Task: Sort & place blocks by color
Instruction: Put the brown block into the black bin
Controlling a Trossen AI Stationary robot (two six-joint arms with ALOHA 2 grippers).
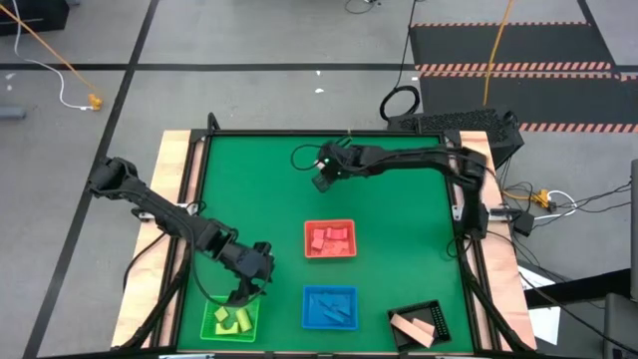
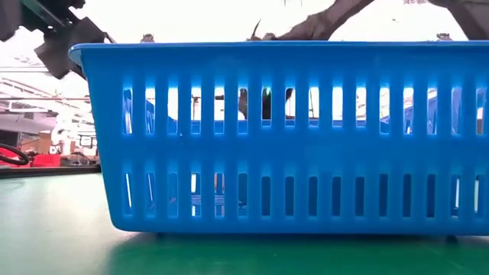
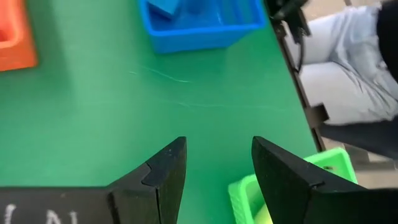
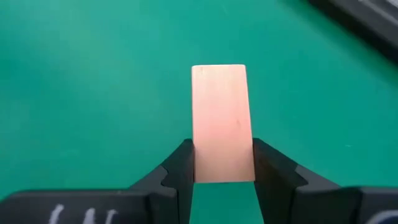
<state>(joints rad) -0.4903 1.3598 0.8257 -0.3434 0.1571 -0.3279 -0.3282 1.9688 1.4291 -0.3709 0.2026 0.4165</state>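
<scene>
The left gripper [image 1: 242,295] hangs over the green tray [image 1: 208,324], fingers spread and holding nothing. The yellow blocks [image 1: 232,319] lie in that tray. Further right, at the far middle of the table, the right gripper [image 4: 222,163] pinches a tan block [image 4: 219,121]. I think it should keep squeezing, lift straight up, then carry it to the black tray [image 1: 436,321] at the near right. From table height, a blue basket [image 2: 283,137] hides nearly everything.

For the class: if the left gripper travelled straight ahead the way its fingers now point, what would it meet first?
Probably bare green table first, as the left gripper, fingers open, tilts downward. Beyond that lies the blue tray. Depth is hard to judge.
</scene>
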